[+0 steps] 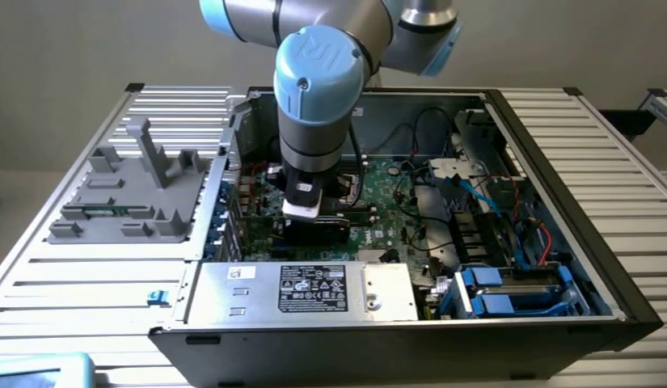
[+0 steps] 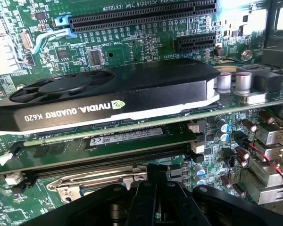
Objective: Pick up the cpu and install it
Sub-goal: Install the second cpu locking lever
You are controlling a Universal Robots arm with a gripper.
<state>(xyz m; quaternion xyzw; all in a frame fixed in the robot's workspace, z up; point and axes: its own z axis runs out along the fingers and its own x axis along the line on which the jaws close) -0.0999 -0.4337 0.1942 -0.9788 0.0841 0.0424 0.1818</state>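
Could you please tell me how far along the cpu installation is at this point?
Done: the arm is down inside the computer case, over the motherboard. In hand: the gripper, jaws shut, sits right at the metal socket frame, near the graphics card. Left: I cannot tell whether the cpu is held or seated, so installation is unconfirmed.

Pincer point(image 2: 148, 188) cropped by the picture's edge in the wrist view, fingertips pressed together, nothing visible between them. CPU socket frame point(image 2: 99, 181) half covered by the pincer's black body. Motherboard point(image 1: 393, 212) partly blocked in the exterior view by the arm's blue-capped wrist point(image 1: 317, 97). Graphics card point(image 2: 108, 96) cropped at one end. Label on the power supply point(image 1: 311, 288) too small to read. Blue-rimmed object point(image 1: 36, 372) cut by the exterior view's corner, unidentifiable.
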